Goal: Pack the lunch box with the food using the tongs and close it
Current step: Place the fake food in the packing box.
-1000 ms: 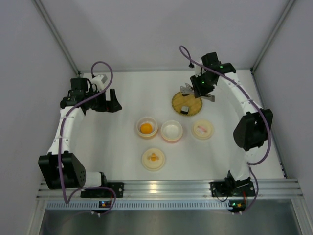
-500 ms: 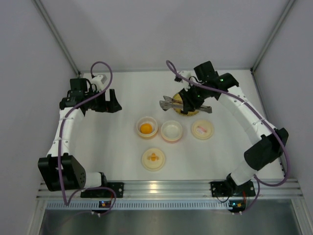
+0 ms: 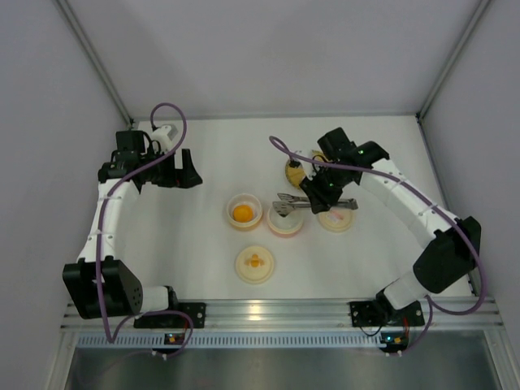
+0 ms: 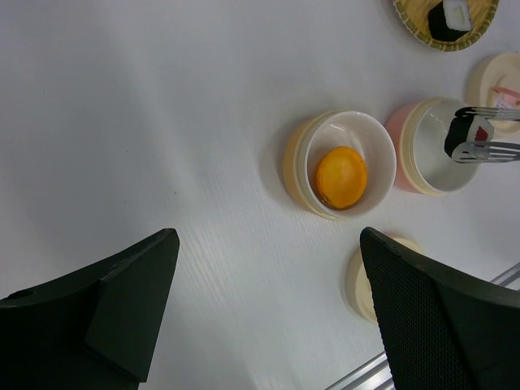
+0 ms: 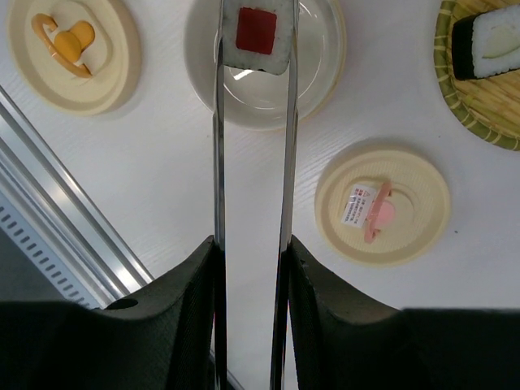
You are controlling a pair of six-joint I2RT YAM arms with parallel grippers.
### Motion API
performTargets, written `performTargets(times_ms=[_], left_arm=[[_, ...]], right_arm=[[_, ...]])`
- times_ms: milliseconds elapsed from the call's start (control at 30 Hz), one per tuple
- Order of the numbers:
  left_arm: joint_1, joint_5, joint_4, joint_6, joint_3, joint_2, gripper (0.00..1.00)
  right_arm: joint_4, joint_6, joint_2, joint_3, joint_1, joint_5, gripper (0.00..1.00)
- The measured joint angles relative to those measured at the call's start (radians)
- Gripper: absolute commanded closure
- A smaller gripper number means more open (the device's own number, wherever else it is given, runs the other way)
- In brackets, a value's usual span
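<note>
My right gripper point(image 5: 252, 244) is shut on the silver tongs point(image 5: 218, 162). Their tips pinch a dark-wrapped food piece with a red centre point(image 5: 257, 32) just above the pink lunch box bowl point(image 5: 244, 97). From the top view, the tongs point(image 3: 302, 203) reach left from the right gripper point(image 3: 321, 195) over that bowl point(image 3: 285, 227). An orange ball point(image 4: 341, 176) lies in the cream bowl point(image 4: 296, 154) beside it. My left gripper point(image 4: 268, 236) hangs open over bare table, back left of the bowls point(image 3: 183, 169). A second dark-wrapped piece point(image 5: 491, 41) rests on a bamboo plate point(image 5: 455, 97).
Two cream lids lie flat on the table: one with an orange handle point(image 3: 255, 264) in front of the bowls, one with a pink handle point(image 3: 336, 218) right of the pink bowl. The bamboo plate point(image 3: 294, 171) is partly under the right arm. Grey walls stand close around.
The right arm has swung from the bamboo plate forward and left, carrying the tongs and the red-centred piece to above the pink bowl. The left arm has not moved.
</note>
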Motion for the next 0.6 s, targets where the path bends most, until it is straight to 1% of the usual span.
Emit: performTargets(times_ms=[367,500,600], left_arm=[[0.0,0.0,-0.002,0.0,0.0,0.0,0.02],[0.0,0.0,-0.002,0.0,0.0,0.0,0.02],[0.0,-0.001,-0.002,0.0,0.0,0.0,0.02]], right_arm=[[0.013,-0.024,-0.023,-0.104,0.006,0.021,0.87],[0.019,-0.028,-0.023,-0.115,0.006,0.033,0.85],[0.025,-0.028,-0.022,-0.117,0.006,0.042,0.82]])
